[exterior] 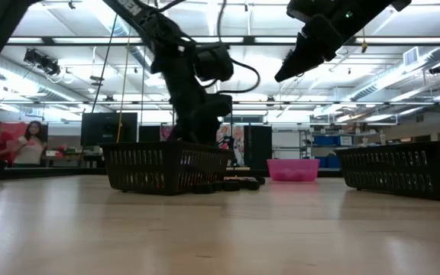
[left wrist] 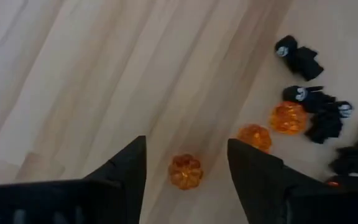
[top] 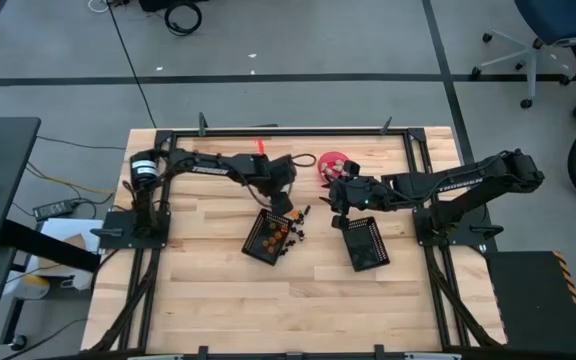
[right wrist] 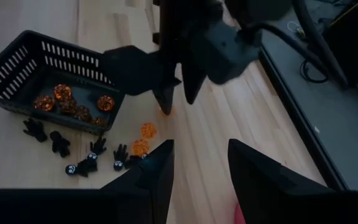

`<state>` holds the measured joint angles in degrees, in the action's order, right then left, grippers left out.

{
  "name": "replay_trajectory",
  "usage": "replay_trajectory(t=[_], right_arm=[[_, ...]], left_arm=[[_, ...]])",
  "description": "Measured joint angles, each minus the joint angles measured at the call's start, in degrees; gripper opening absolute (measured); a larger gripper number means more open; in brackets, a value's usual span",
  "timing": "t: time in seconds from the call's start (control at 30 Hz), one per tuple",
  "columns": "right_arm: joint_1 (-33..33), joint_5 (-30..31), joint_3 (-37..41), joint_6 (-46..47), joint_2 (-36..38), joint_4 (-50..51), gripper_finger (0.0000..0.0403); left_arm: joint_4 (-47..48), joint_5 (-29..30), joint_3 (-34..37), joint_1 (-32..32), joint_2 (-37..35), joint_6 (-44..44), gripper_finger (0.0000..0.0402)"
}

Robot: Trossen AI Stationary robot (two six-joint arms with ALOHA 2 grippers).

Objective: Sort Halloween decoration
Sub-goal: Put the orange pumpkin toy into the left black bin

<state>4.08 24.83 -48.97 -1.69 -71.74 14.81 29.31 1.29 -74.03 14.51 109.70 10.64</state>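
Orange pumpkin (left wrist: 185,172) between left pincer (left wrist: 187,163) fingers (spread apart)

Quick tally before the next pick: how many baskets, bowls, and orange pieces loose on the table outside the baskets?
Baskets: 2
Pink bowl: 1
Loose orange pieces: 3
Total: 6
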Motion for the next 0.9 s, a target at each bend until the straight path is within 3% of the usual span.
replay_trajectory(t=[0.17, 0.9], right_arm=[[0.0, -2.2, 0.0, 0.2, 0.0, -0.1, 0.0155], [0.0, -2.4, 0.0, 0.2, 0.0, -0.6, 0.0155]], left_arm=[[7.7, 5.5, -4.6, -1.0, 2.8, -1.4, 0.0199], [9.8, 2.7, -4.4, 0.4, 4.6, -0.8, 0.0199]])
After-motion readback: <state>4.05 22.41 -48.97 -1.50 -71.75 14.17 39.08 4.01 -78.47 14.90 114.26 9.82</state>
